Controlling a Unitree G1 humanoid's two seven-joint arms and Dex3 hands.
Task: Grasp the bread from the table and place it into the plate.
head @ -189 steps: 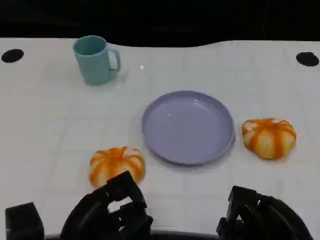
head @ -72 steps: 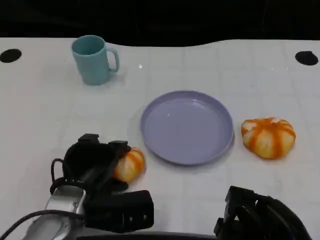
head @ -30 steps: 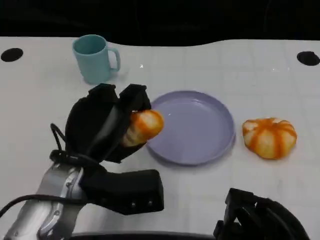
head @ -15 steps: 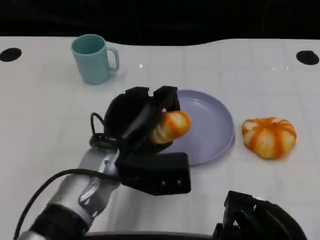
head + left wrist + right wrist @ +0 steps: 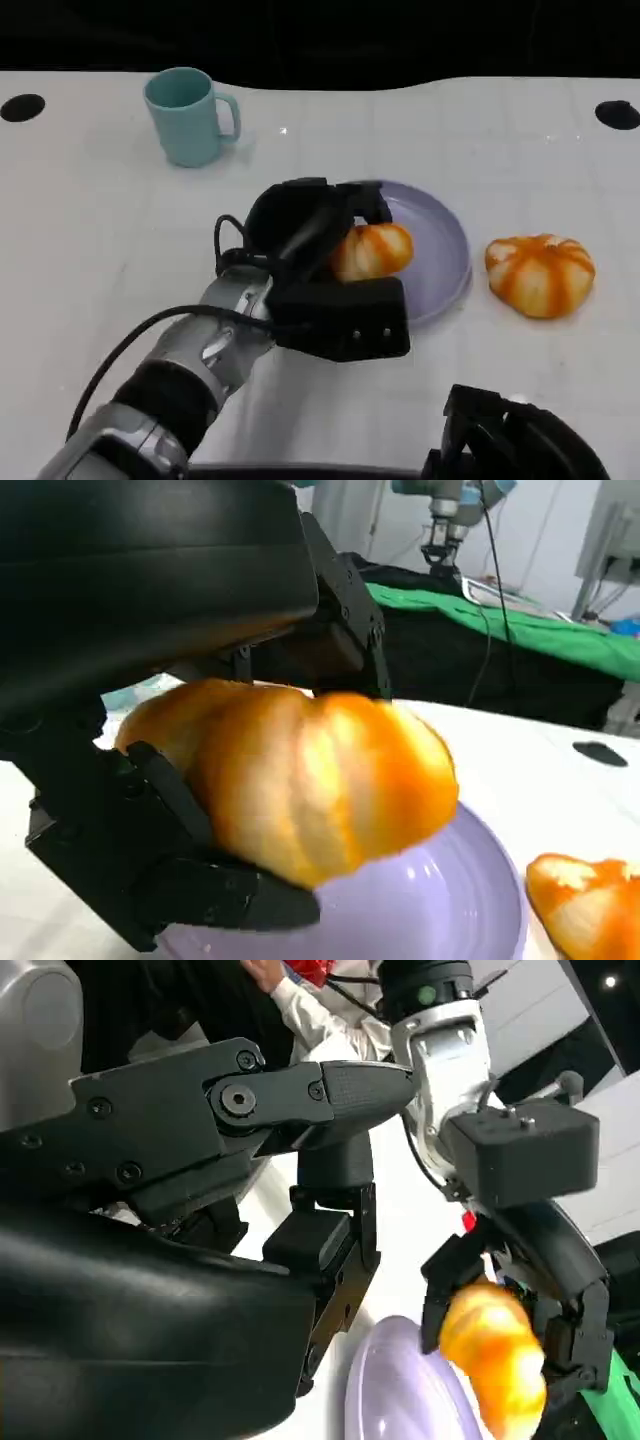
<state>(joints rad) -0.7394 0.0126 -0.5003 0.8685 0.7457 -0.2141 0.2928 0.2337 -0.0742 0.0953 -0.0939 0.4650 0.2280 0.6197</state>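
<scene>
Two breads: bread [image 5: 372, 250] in left hand [image 5: 305, 225], second bread [image 5: 539, 274].

Teal mug [image 5: 189, 116] upright, far left on white table [image 5: 90, 230].

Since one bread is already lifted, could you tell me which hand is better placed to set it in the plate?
The left hand: it grips the bread right over the plate. The right hand sits low at the table's near edge, holding nothing.

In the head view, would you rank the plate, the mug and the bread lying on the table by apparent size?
1. The purple plate, clearly the widest, though the left hand covers part of it.
2. and 3. The bread on the table and the teal mug look alike; the mug stands farther away, so I leave them unranked.
</scene>
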